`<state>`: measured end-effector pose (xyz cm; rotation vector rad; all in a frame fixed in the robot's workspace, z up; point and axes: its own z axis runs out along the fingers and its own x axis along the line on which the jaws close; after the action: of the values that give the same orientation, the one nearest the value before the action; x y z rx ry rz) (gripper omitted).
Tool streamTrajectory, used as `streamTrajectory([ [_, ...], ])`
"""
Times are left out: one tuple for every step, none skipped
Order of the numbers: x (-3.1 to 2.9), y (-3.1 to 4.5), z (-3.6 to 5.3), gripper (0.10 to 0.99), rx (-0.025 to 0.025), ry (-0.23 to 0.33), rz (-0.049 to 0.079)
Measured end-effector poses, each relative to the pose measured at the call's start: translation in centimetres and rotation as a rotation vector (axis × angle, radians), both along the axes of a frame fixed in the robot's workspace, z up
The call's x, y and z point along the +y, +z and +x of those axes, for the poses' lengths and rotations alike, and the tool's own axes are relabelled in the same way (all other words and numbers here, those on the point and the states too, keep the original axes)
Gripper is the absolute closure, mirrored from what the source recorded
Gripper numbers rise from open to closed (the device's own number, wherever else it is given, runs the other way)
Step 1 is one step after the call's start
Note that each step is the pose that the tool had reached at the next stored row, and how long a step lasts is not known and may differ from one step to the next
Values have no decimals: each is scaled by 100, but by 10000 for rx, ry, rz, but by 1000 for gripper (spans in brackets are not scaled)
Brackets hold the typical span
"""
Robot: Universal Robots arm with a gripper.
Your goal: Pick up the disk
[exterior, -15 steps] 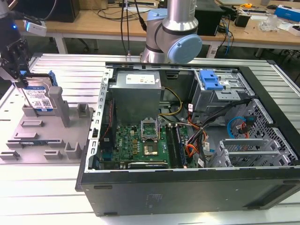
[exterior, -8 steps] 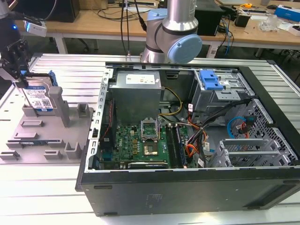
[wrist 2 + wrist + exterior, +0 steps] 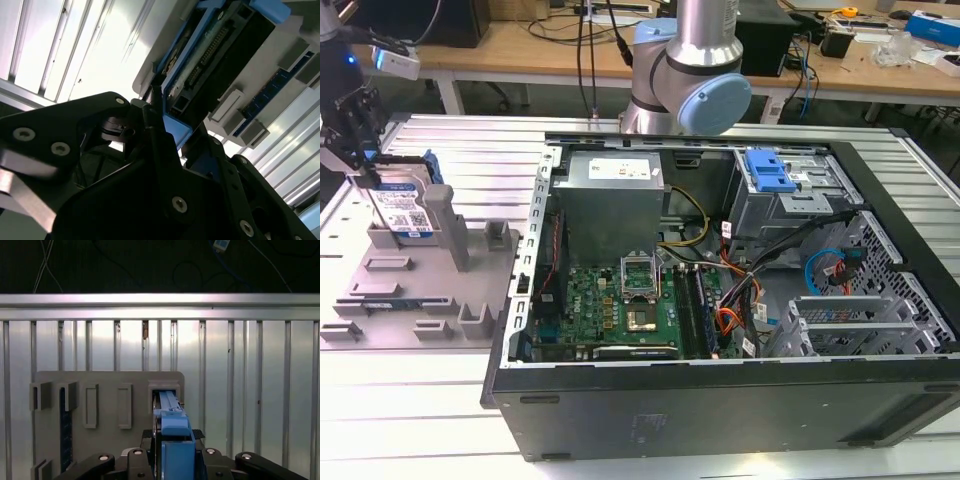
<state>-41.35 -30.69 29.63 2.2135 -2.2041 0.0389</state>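
The disk (image 3: pixel 406 210) stands on edge in a slot of the grey fixture plate (image 3: pixel 410 295) at the exterior view's left, its white-and-blue label facing the camera and blue rails along its sides. My gripper (image 3: pixel 365 168) comes down on its top edge from above. In the first wrist view the disk's blue rail (image 3: pixel 172 422) runs between the black fingers, and my gripper (image 3: pixel 173 439) is closed against both sides of it. The second wrist view shows the disk (image 3: pixel 220 47) end-on with its connector row, and the gripper (image 3: pixel 167 125) clamped on its blue end.
An open computer case (image 3: pixel 880 230) fills the middle and right, with a grey power supply (image 3: pixel 610 195), a motherboard (image 3: pixel 620 305) and a blue drive-bay latch (image 3: pixel 767 170). A tall grey post (image 3: pixel 448 225) stands right beside the disk. The arm's base (image 3: pixel 690 75) rises behind the case.
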Motion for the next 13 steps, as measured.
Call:
streamTrajectory([
  [-4,-1,0,690,-1,0,1],
  [-6,-1,0,690,-2,-1,1],
  [-9,-2,0,690,0,-1,0],
  [-11,-2,0,690,0,-1,0],
  [-13,-3,0,690,0,-1,0],
  [-15,-4,0,690,0,-1,0],
  [-15,-4,0,690,0,0,0],
  [-17,-5,0,710,0,0,0],
  [-17,-6,0,722,1,-1,0],
  [-17,-6,0,722,1,0,0],
  [-17,-6,0,722,1,0,-1],
  [-17,-7,0,722,1,0,0],
  [-17,-7,0,722,0,-1,0],
])
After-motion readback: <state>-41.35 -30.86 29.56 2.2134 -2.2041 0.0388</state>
